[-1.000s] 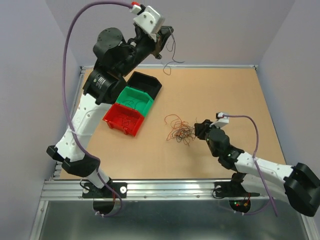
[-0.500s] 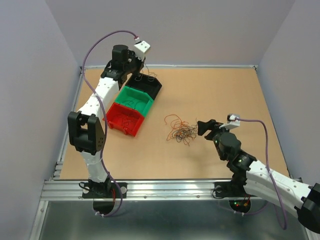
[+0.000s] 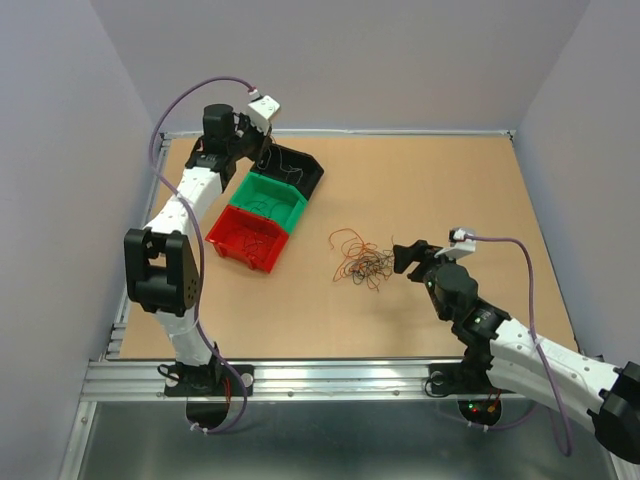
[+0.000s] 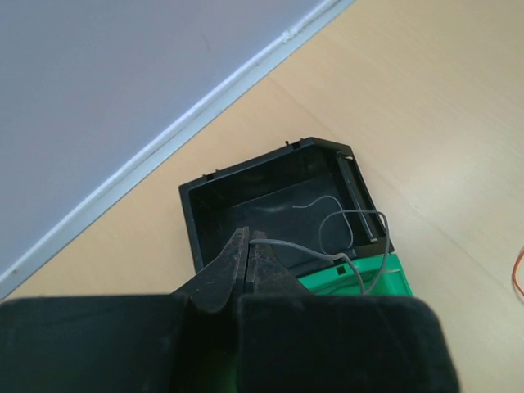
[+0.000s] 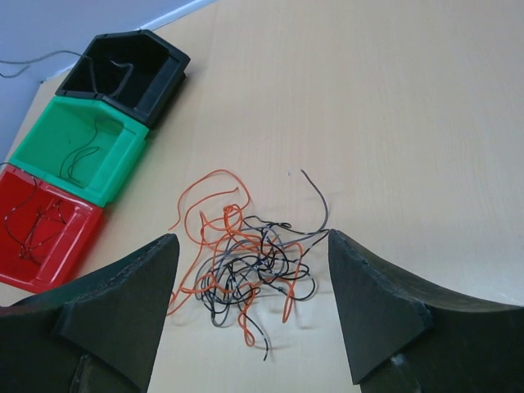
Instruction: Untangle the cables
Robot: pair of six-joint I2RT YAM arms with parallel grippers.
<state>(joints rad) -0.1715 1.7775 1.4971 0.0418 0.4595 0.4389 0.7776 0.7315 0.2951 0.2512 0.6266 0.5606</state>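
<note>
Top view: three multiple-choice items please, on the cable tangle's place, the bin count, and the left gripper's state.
1. The cable tangle lies: A) on the bare table B) inside a bin C) off the table.
2. Bins in the row: A) two B) four C) three.
3. The left gripper is: A) open and empty B) shut on a grey wire C) on the table.
A, it lies before the open right gripper; C, black bin, green bin, red bin; B, its shut jaws pinch it above the black bin.
</note>
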